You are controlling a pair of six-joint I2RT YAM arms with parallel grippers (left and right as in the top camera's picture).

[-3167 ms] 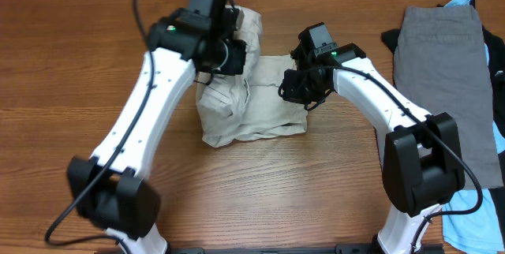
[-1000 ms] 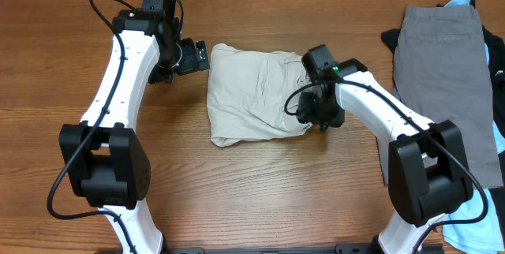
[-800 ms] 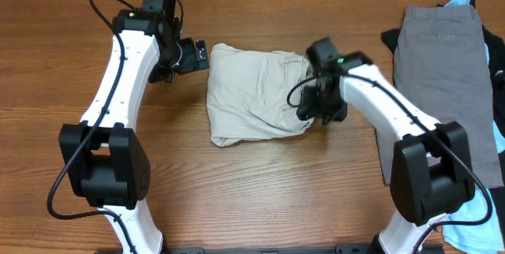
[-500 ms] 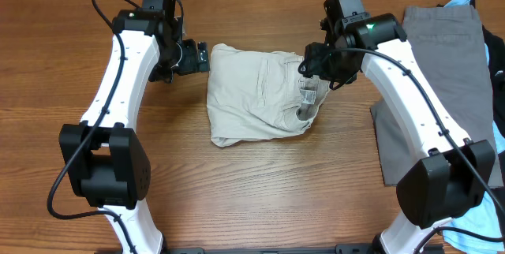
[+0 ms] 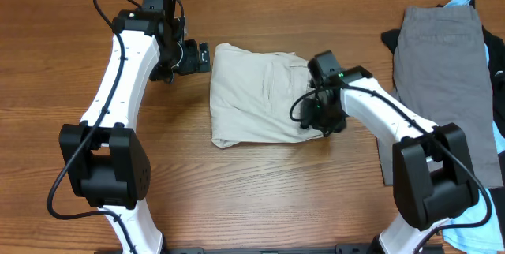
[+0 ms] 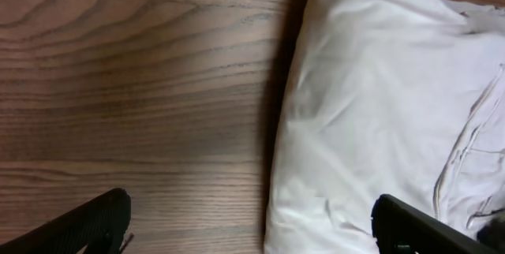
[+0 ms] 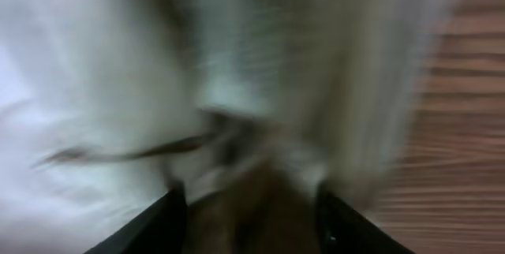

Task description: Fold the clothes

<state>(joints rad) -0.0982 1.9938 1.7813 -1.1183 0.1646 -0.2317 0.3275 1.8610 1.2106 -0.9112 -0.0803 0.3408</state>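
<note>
- Lying folded into a compact rectangle mid-way across the brown wooden table (image 5: 260,199), the pale beige khaki shorts (image 5: 256,92) look nearly done.
- The left gripper (image 5: 203,55) hangs at their 10 o'clock, fingers spread wide and empty.
- The right gripper (image 5: 312,116) sits at their 3 o'clock edge; blur hides whether it pinches cloth.
- The flat grey shorts (image 5: 438,65), a light-blue garment (image 5: 465,207) and a black garment (image 5: 390,37) wait at 3 o'clock, apparently unfolded; the right arm partly covers the grey shorts.

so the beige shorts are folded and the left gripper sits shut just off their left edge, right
No, the left gripper is open: the left wrist view shows its fingers spread wide apart. The rest holds: the beige shorts are folded and that gripper sits just off their left edge.
</note>
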